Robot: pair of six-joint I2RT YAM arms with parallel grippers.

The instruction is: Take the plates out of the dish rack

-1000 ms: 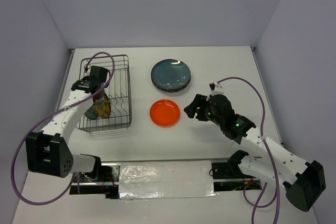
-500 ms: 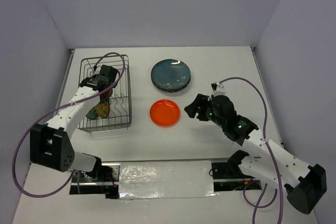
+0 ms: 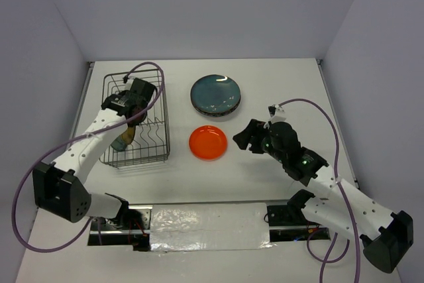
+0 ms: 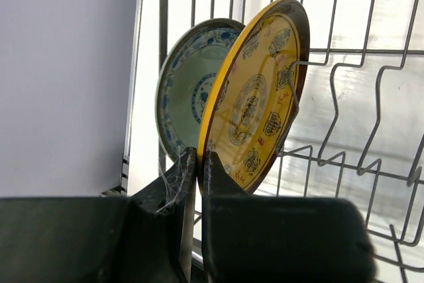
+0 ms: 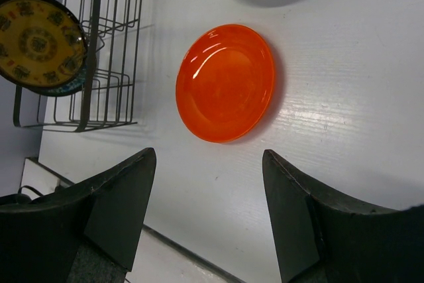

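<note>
The left wrist view shows the left gripper (image 4: 197, 164) pinched on the lower rim of the yellow plate (image 4: 255, 107), which stands upright in the dish rack (image 3: 149, 134) with a blue-and-white plate (image 4: 189, 91) just behind. The right wrist view shows the right gripper (image 5: 209, 157) spread wide above the orange plate (image 5: 225, 83), which lies flat near the teal plate (image 3: 215, 93)

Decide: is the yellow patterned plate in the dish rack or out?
In: yellow plate stands on edge among dish rack wires, left pincer gripping its rim.
</note>
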